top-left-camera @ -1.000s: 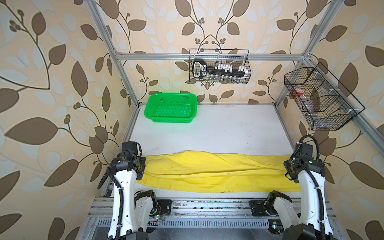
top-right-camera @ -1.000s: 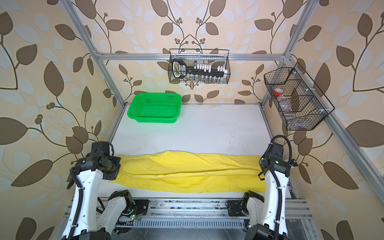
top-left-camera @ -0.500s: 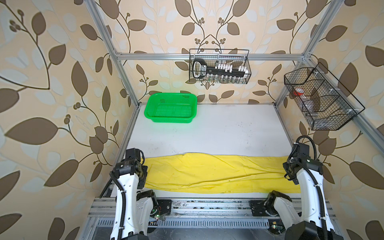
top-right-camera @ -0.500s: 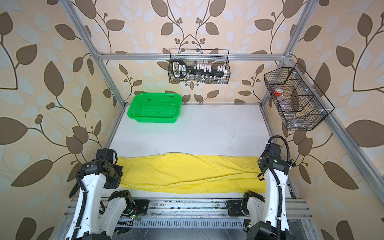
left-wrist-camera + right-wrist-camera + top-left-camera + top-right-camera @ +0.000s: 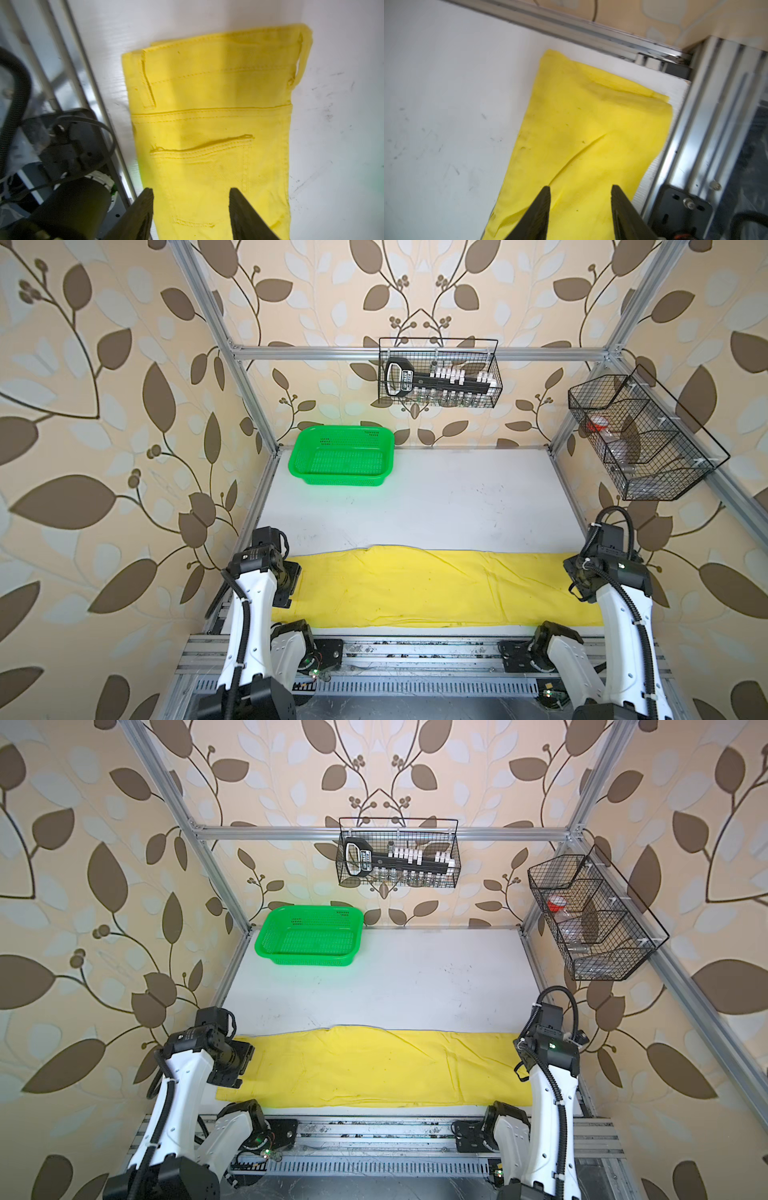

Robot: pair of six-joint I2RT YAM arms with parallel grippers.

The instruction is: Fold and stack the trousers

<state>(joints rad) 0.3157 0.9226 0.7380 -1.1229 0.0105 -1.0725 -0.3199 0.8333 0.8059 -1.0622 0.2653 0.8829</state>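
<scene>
Bright yellow soft-fabric trousers (image 5: 436, 589) look light, limp, grippy twill; I'd pinch waistband and hem corners, with left end effector (image 5: 190, 191) and right end effector (image 5: 580, 189) both apart, empty, above those ends.

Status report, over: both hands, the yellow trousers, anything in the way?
Left hand open, right hand open, nothing held. Trousers flat, one long band along the near table edge. Green basket far back left, clear of them.

Leaf-patterned wallpaper (image 5: 104, 406) surrounds the scuffed white table (image 5: 436, 506).
</scene>
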